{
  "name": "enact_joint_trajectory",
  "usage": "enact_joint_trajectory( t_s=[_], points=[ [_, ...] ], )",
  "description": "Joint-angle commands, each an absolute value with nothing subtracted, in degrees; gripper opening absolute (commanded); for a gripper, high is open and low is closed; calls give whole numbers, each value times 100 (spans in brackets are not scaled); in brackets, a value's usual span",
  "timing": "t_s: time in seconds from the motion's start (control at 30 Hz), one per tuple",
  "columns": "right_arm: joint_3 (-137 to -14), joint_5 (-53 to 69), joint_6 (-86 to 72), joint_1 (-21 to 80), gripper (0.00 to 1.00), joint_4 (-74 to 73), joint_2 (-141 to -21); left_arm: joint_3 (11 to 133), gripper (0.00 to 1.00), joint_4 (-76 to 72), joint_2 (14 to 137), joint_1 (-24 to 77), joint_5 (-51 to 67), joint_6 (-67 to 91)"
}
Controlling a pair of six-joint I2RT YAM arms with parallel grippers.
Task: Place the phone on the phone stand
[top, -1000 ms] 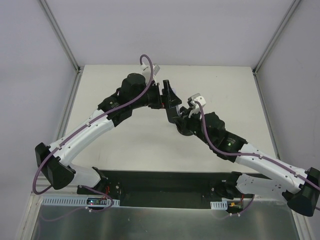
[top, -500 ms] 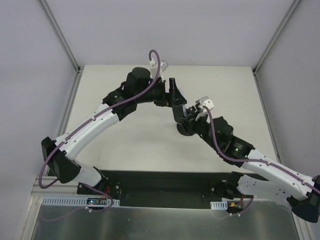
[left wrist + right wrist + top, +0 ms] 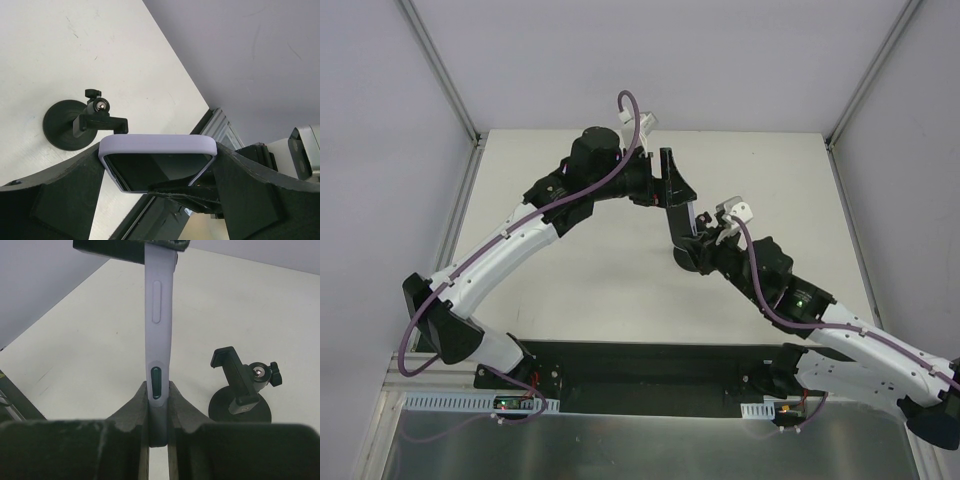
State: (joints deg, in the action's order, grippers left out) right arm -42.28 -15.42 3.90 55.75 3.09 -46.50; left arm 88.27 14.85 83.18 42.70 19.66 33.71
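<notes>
The phone [image 3: 675,195], black with a pale lavender rim, is held on edge above the table by my right gripper alone. My left gripper [image 3: 655,187] is open across its width; in the left wrist view the phone [image 3: 157,150] sits between my left fingertips [image 3: 157,167]. My right gripper [image 3: 693,235] is shut on its lower edge; in the right wrist view the phone [image 3: 159,330] rises from my right gripper [image 3: 159,402]. The phone stand [image 3: 240,392], with a black disc base and a clamp bracket, stands on the table to the right of the phone. It also shows in the left wrist view [image 3: 75,122] and, partly hidden, in the top view [image 3: 682,260].
The white table [image 3: 570,270] is bordered by metal frame rails at the left [image 3: 455,215] and right [image 3: 848,215]. A black base plate [image 3: 650,375] runs along the near edge.
My right arm has carried the phone a little to the right. The left wrist has turned, and the phone now stands steeper over the stand.
</notes>
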Motion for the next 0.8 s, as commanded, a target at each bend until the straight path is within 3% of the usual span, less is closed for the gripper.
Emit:
enact_joint_trajectory(
  t_s=[0.0,0.07,0.23,0.47,0.77],
  points=[
    [-4298,-1450,387,5616,1,606,-4500,9123,79,1125,8288,4298,2162,3410],
    [-4315,-1450,404,5616,1,606,-4500,9123,75,1151,8323,4289,2162,3436],
    [-4350,-1485,404,5616,1,606,-4544,9167,79,1256,8420,4298,2224,3428],
    [-4430,-1521,387,5607,1,598,-4632,9211,76,1345,8464,4307,2118,3331],
    [-4517,-1643,369,5607,1,598,-4658,9202,80,1389,8534,4342,2188,3226]
  ],
)
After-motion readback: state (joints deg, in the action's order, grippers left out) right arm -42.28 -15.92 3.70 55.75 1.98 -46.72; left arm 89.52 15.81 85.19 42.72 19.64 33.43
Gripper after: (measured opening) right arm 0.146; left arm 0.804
